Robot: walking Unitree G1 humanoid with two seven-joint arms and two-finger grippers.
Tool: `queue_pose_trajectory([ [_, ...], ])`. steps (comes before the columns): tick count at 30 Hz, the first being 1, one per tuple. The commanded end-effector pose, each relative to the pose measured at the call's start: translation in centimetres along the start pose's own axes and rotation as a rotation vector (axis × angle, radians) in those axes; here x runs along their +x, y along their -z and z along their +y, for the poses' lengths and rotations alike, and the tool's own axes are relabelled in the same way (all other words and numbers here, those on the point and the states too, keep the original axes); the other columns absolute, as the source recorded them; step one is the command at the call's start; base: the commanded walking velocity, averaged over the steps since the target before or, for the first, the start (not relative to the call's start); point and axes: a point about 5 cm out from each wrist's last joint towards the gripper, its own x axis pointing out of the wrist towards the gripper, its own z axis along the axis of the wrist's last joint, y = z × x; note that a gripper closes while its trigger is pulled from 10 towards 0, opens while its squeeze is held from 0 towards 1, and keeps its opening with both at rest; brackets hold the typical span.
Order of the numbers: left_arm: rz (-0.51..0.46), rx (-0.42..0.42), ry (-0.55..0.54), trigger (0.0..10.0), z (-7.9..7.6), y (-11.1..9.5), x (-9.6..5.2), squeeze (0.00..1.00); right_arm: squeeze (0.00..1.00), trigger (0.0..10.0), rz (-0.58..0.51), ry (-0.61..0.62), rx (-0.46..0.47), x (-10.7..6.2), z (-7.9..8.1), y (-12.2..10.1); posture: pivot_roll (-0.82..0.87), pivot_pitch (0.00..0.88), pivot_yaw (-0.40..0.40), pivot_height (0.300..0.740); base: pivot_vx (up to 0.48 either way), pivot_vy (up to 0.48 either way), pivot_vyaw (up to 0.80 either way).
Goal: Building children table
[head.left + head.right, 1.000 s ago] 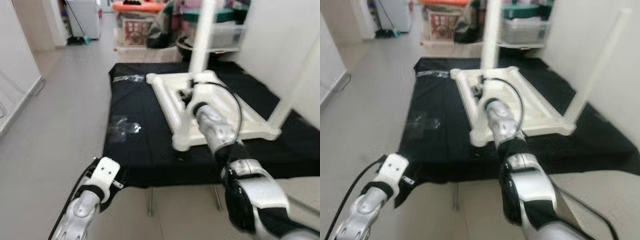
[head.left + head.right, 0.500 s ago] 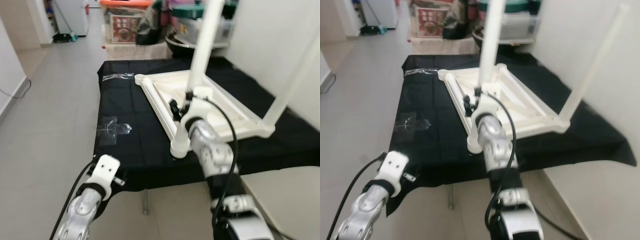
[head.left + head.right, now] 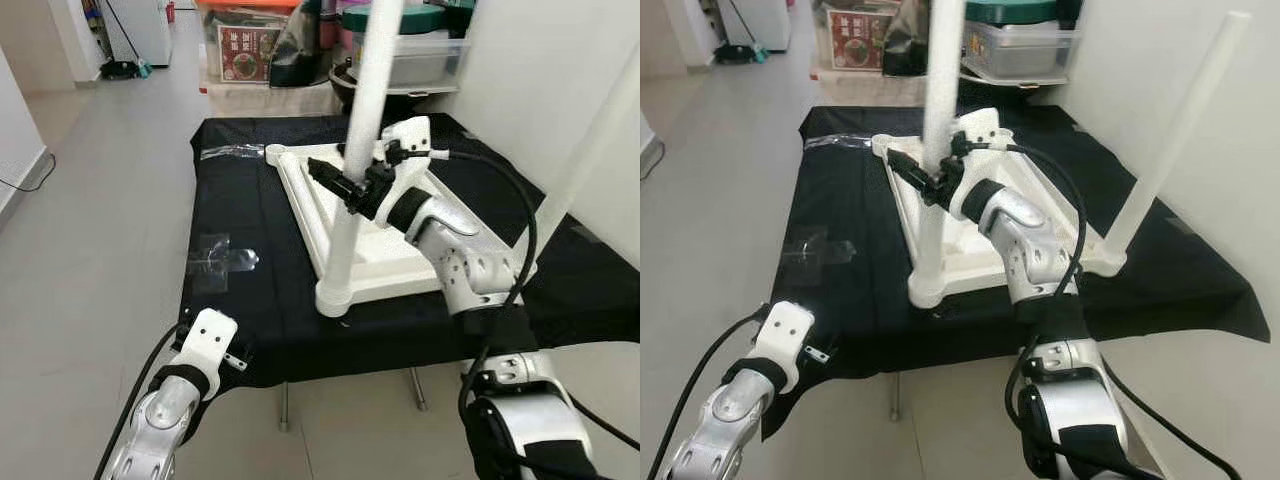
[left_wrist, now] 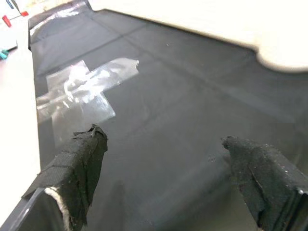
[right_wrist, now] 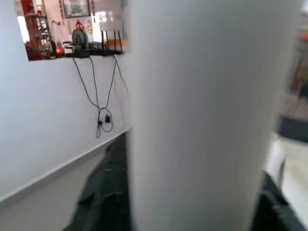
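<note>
On the black cloth (image 3: 250,210) over grey floor, I see my right gripper (image 3: 338,185) clenched around the near white table leg (image 3: 358,130), left gripper (image 4: 168,178) released.

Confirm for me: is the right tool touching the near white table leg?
Touching. In the left eye view the right tool has its black fingers against the upright white leg, and the leg sits tight against the right wrist camera.
</note>
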Motion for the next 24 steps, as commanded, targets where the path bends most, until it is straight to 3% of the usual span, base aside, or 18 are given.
queue_pose_trajectory([
  [1,0.018,0.002,0.002,10.0,0.1,0.2,-0.2,0.0,0.0,0.0,0.025,0.014,0.044,1.0,0.9,1.2,0.2,0.0,-0.115,0.74,0.0,0.0,0.0],
  [5,0.022,-0.002,0.008,10.0,-0.1,0.4,-0.5,0.0,0.0,0.0,0.055,0.123,0.063,1.1,0.3,1.8,0.19,0.0,-0.11,0.74,0.0,0.0,0.0],
  [8,0.023,-0.003,0.009,10.0,-0.1,0.4,-0.6,0.0,0.0,0.0,0.067,0.141,0.059,1.1,0.2,2.0,0.19,0.0,-0.109,0.74,0.0,0.0,0.0],
  [10,0.031,-0.008,0.024,10.0,-0.7,0.6,-0.5,0.0,0.0,0.0,0.163,0.769,0.222,-2.0,-3.4,5.4,0.17,0.0,-0.101,0.74,0.0,0.0,0.0],
  [12,0.031,-0.008,0.024,10.0,-0.7,0.6,-0.5,0.0,0.0,0.0,0.163,0.769,0.222,-2.0,-3.4,5.4,0.17,0.0,-0.101,0.74,0.0,0.0,0.0],
  [13,0.025,-0.012,0.029,10.0,-0.8,0.3,-0.3,0.0,0.0,0.0,0.228,1.12,0.273,-5.4,-3.7,7.9,0.18,0.0,-0.098,0.74,0.0,0.0,0.0],
  [15,0.025,-0.012,0.029,10.0,-0.8,0.3,-0.3,0.0,0.0,0.0,0.228,1.12,0.273,-5.4,-3.7,7.9,0.18,0.0,-0.098,0.74,0.0,0.0,0.0],
  [16,0.02,-0.014,0.027,10.0,-0.7,0.1,-0.3,0.0,0.0,0.0,0.21,1.164,0.25,-6.3,-3.2,8.1,0.17,0.0,-0.091,0.74,0.0,0.0,0.0],
  [17,0.021,-0.016,0.029,10.0,-0.6,0.2,-0.3,0.0,0.0,3.7,0.171,1.164,0.23,-6.6,-2.6,7.8,0.16,0.0,-0.084,0.74,0.0,0.0,0.0],
  [18,0.021,-0.016,0.029,10.0,-0.6,0.2,-0.3,0.0,0.0,3.7,0.171,1.164,0.23,-6.6,-2.6,7.8,0.16,0.0,-0.084,0.74,0.0,0.0,0.0],
  [19,0.026,-0.015,0.034,10.0,-0.6,0.4,-0.3,0.0,0.0,10.0,0.159,1.107,0.231,-6.3,-2.0,7.6,0.14,0.0,-0.067,0.74,0.0,0.0,0.0],
  [20,0.026,-0.015,0.034,10.0,-0.6,0.4,-0.3,0.0,0.0,10.0,0.159,1.107,0.231,-6.3,-2.0,7.6,0.14,0.0,-0.067,0.74,0.0,0.0,0.0],
  [22,0.029,-0.019,0.051,10.0,-0.9,0.5,-0.2,0.0,0.0,10.0,0.141,0.925,0.182,-4.7,-1.3,6.8,0.13,0.0,-0.059,0.74,0.0,0.0,0.0],
  [23,0.029,-0.019,0.051,10.0,-0.9,0.5,-0.2,0.0,0.0,10.0,0.141,0.925,0.182,-4.7,-1.3,6.8,0.13,0.0,-0.059,0.74,0.0,0.0,0.0],
  [24,0.023,-0.019,0.058,10.0,-1.1,0.3,0.0,0.0,0.0,10.0,0.119,0.849,0.159,-4.3,-1.3,6.1,0.12,0.0,-0.063,0.74,0.0,0.0,0.0],
])
